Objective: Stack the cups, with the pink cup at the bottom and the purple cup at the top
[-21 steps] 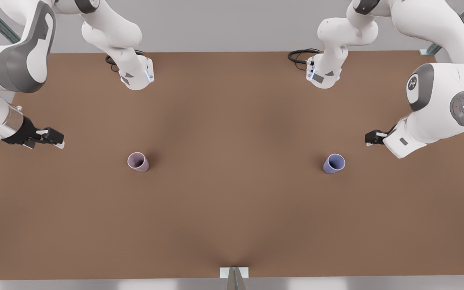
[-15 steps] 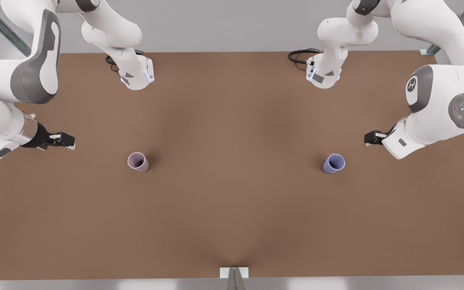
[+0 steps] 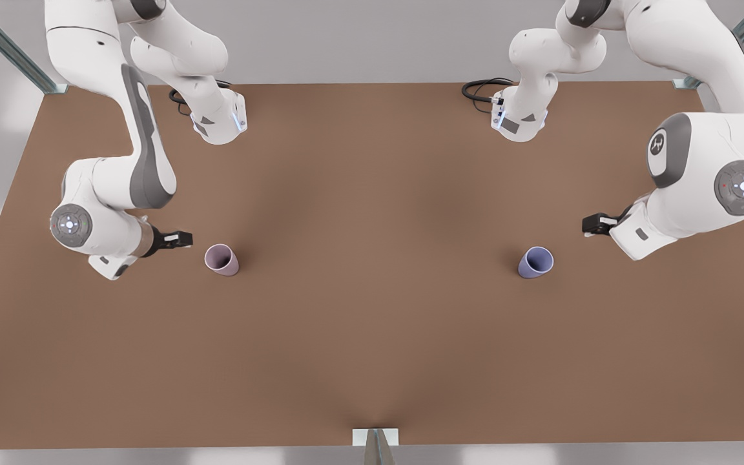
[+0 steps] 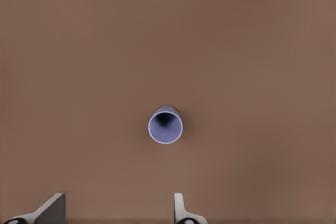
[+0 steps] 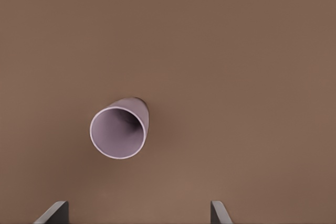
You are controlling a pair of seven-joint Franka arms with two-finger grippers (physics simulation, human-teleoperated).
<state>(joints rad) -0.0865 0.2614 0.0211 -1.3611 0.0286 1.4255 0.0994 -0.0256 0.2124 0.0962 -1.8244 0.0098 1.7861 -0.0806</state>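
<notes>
The pink cup (image 3: pixel 221 259) stands upright on the brown table (image 3: pixel 372 336) at the front view's left. It also appears from above (image 5: pixel 118 131). My right gripper (image 3: pixel 178 239) hovers just beside it on the front view's left, fingers (image 5: pixel 52 211) open and holding nothing. The purple cup (image 3: pixel 535 262) stands upright at the front view's right and is seen from above (image 4: pixel 166 125). My left gripper (image 3: pixel 595 224) hangs a short way off it toward the front view's right, open, with nothing between its fingers (image 4: pixel 180 209).
Two white arm bases (image 3: pixel 217 119) (image 3: pixel 519 119) with black cables sit at the table's far edge. A small metal bracket (image 3: pixel 376 438) marks the middle of the near edge. Bare brown tabletop lies between the two cups.
My right gripper has swung in from the table's edge toward the pink cup, ending close beside it. My left gripper has shifted only slightly. Both cups stay put.
</notes>
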